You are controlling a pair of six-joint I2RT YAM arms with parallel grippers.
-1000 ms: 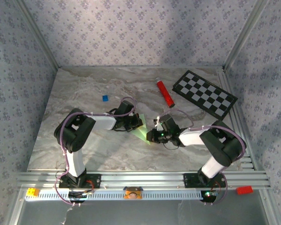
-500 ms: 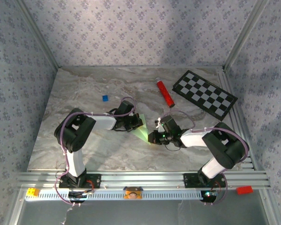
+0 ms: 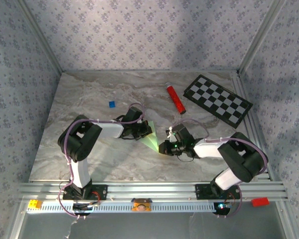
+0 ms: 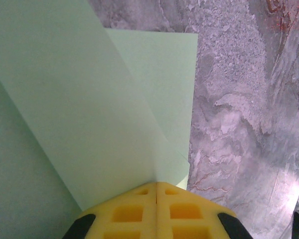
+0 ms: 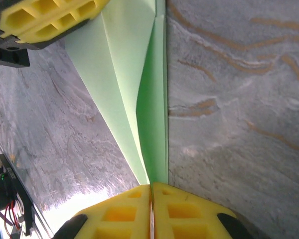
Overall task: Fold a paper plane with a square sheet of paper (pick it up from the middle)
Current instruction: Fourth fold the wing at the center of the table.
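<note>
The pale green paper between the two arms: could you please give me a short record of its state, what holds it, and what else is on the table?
item: pale green paper
shape: folded over itself in layers, tapering to a point
wide end: left gripper shut on it
pointed end: right gripper shut on it
surface: marble table
elsewhere: red tube, checkerboard and small blue square, all farther back and apart from the paper
</note>
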